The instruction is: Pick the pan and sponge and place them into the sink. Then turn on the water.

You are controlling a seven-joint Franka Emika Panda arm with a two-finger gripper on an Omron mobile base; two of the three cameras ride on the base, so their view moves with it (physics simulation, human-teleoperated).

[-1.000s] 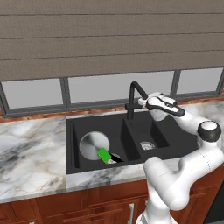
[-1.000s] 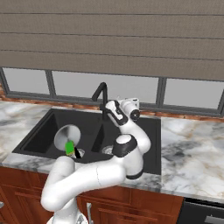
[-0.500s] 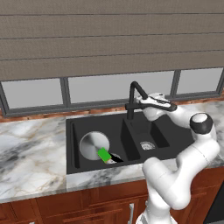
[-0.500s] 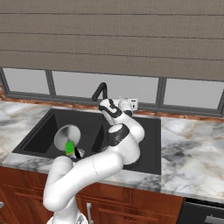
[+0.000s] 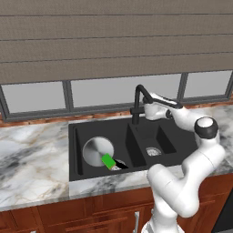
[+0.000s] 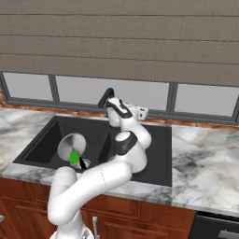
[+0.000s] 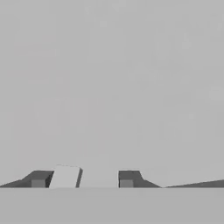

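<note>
The silver pan (image 5: 97, 151) sits tilted in the larger left basin of the black sink (image 5: 74, 157), its black handle toward the front. The green sponge (image 5: 108, 160) rests on the pan's front edge; both also show from the right, the pan (image 6: 72, 144) and the sponge (image 6: 74, 158). My gripper (image 5: 147, 111) hovers at the black gooseneck faucet (image 5: 138, 96), just right of its neck and above the divider. In the hand view the fingertips (image 7: 38, 180) stand apart, a pale slab beside one, the gripper (image 7: 82, 181) open. No water shows at the spout.
The smaller right basin (image 5: 154, 139) has a round silver drain (image 5: 153, 151). Marble counter (image 5: 32, 159) flanks the sink on both sides. A window ledge and wall (image 5: 100, 116) stand close behind the faucet.
The hand has moved left, closer to the faucet neck. Its fingers have drawn nearer to each other. Pan and sponge have not moved.
</note>
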